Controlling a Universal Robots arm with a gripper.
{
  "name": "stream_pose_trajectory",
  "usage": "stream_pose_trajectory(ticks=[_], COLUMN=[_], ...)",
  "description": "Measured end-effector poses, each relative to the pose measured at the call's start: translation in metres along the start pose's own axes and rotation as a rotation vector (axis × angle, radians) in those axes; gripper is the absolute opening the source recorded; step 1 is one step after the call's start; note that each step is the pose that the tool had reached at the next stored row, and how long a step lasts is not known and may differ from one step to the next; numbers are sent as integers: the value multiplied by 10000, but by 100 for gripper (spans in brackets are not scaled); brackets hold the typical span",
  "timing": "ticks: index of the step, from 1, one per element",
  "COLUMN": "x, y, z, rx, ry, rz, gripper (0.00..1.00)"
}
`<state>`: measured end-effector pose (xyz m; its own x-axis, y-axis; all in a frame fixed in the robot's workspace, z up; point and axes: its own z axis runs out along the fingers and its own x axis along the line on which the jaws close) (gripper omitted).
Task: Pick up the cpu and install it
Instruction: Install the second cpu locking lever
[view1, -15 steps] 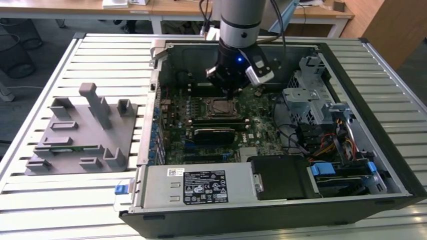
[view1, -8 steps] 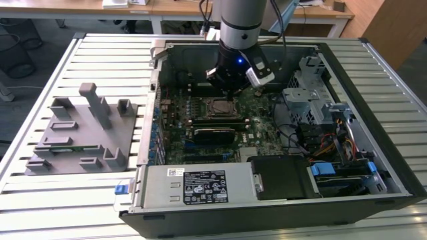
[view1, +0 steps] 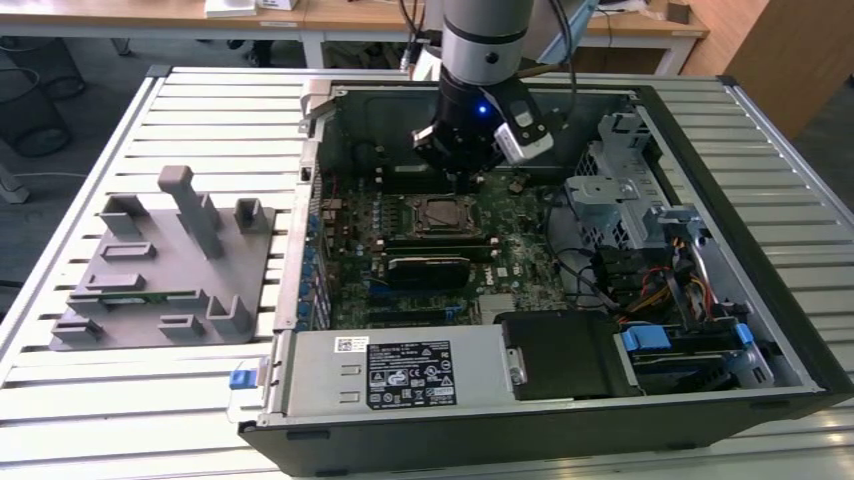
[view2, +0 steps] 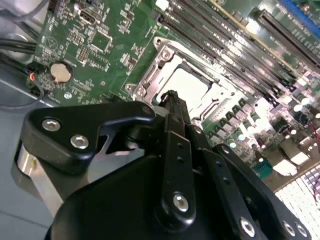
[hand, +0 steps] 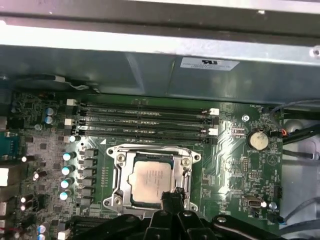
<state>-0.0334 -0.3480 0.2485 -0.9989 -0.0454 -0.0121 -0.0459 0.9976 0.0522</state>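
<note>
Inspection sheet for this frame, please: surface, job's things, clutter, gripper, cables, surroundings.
Surface: slatted metal table carrying an open computer case.
Job's things: cpu lies in the motherboard socket.
Clutter: grey plastic tray with upright posts, at the exterior view's left of the case.
Gripper: gripper hangs low over the socket's edge, jaws together, nothing seen between them.
Cables: coloured wire bundle by the drive bays.
Surroundings: wooden desks behind the table.

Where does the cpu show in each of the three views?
Exterior view: the cpu sits in its socket mid-motherboard, just below the gripper.
First wrist view: cpu beside the gripper.
Second wrist view: cpu just beyond the gripper.
Shared landmark: the socket's metal frame.
</note>
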Motion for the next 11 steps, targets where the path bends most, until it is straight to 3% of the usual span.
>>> stream_pose_trajectory(ticks=[3,9,10,11], x=[12,23,24,25], y=[-24,-219,-243,-261], z=[-1,-10,-11,-11], rx=[2,1,-1,-8], ry=[1,13,46,146], rz=[-2,1,3,9], gripper=[11,11,11,11])
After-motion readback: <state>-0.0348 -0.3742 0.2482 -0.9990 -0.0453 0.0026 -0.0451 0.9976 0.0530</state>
